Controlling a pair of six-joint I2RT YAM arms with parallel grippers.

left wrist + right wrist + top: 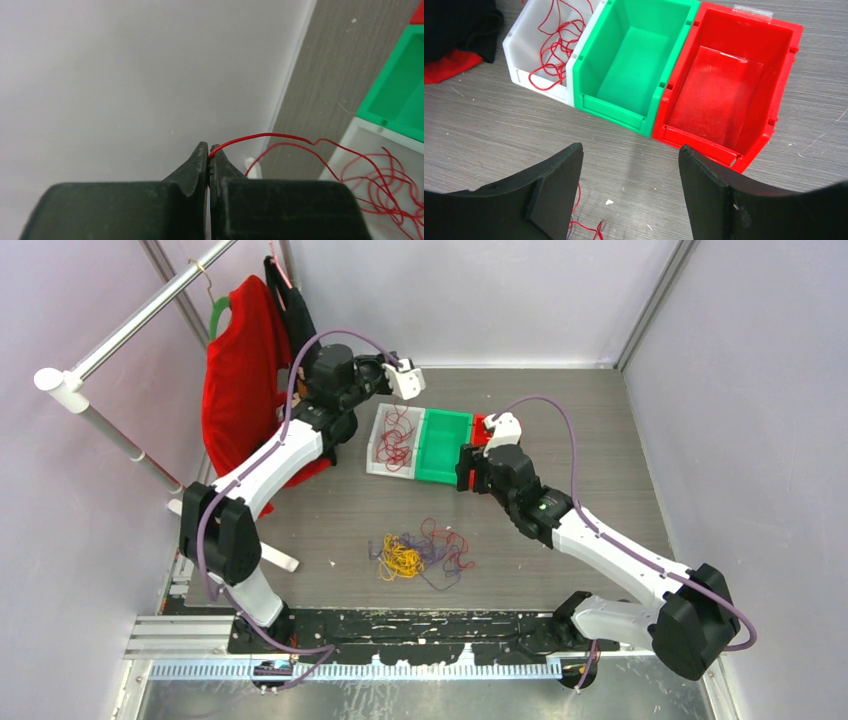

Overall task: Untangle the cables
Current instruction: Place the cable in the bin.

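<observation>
Pale lilac walls [480,300] enclosed a grey wood-grain tabletop [620,430]. A red garment [240,380] hung from a rail [140,315] to the left of the left gripper [209,159].

Three bins stood touching in a row: a white bin [516,60], a green bin [634,65] and a red bin [724,85].

The right gripper [630,152] hovered over the front edge of the green and red bins. Its jaws were spread wide, with nothing between them.

The left gripper was positioned above the far end of the white bin, near the back wall. Its jaws were fully closed, pinching one red cable [265,135] at the tips. This cable arched away from the jaws and ran down to loose red loops lying in the white bin.

A tangle of cables [420,555], yellow-orange, dark purple-blue and red, lay on the tabletop. It was well apart from both sets of jaws, on the near side of the right gripper. One red strand [584,227] lay on the tabletop below the right gripper's left finger.
</observation>
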